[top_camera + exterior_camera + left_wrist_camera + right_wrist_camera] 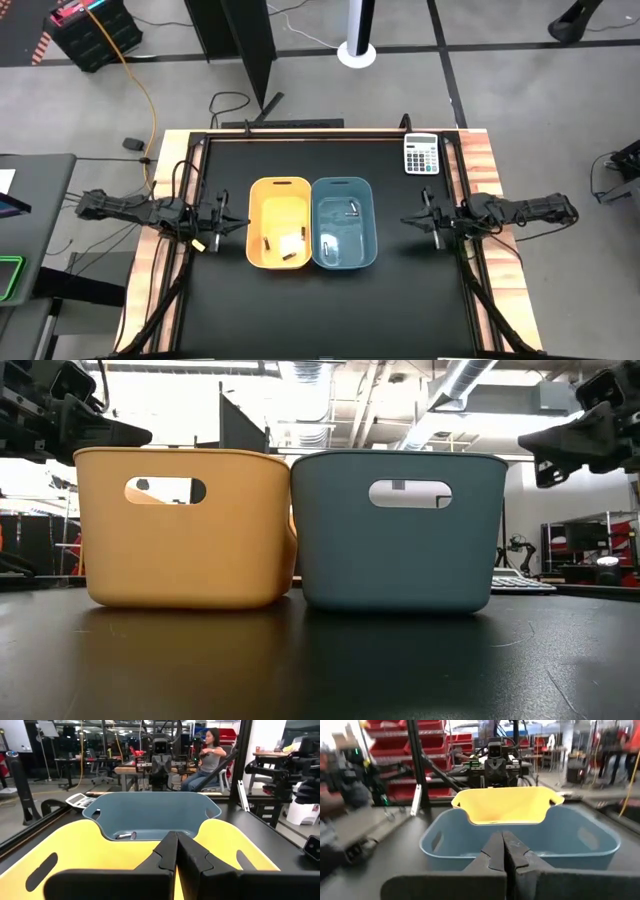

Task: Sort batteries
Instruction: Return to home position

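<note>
Lying on the floor of the blue bin (pixel 343 180), three silver batteries (pixel 352 212) sit, two close together toward 12 o'clock and the other toward 7 o'clock. Dark batteries (pixel 267 243) lie toward the 6 o'clock end of the yellow bin (pixel 278 181), which touches the blue bin's 9 o'clock side. The left jaws hover at 9 o'clock of the yellow bin, clear of its wall, pressed together on nothing. The right jaws hover at 3 o'clock of the blue bin, likewise closed and empty. A calculator (pixel 421 154) rests at the blue bin's 1 o'clock on the black worktop (pixel 330 310).
</note>
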Tool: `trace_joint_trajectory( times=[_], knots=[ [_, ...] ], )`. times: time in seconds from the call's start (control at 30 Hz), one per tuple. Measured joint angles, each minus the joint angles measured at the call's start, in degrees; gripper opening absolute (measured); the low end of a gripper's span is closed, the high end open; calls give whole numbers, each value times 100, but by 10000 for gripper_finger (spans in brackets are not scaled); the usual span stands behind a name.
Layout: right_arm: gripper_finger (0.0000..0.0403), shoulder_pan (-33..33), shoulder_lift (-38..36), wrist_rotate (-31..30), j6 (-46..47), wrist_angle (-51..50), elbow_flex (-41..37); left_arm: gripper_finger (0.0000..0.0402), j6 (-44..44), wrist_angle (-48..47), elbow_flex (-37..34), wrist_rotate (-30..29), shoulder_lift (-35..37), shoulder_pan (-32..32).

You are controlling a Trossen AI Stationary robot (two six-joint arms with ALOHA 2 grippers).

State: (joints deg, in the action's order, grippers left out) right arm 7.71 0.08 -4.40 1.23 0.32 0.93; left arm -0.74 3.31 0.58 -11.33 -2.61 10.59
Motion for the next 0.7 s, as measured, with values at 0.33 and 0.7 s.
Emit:
trace_joint_trajectory(
  times=[0.33,0.7],
  knots=[
    [0,17,0,24,630,6,-3,2,-204,-8,-4,9,0,2],
    [0,17,0,23,632,8,-4,2,-110,-9,-7,8,0,2]
  ],
)
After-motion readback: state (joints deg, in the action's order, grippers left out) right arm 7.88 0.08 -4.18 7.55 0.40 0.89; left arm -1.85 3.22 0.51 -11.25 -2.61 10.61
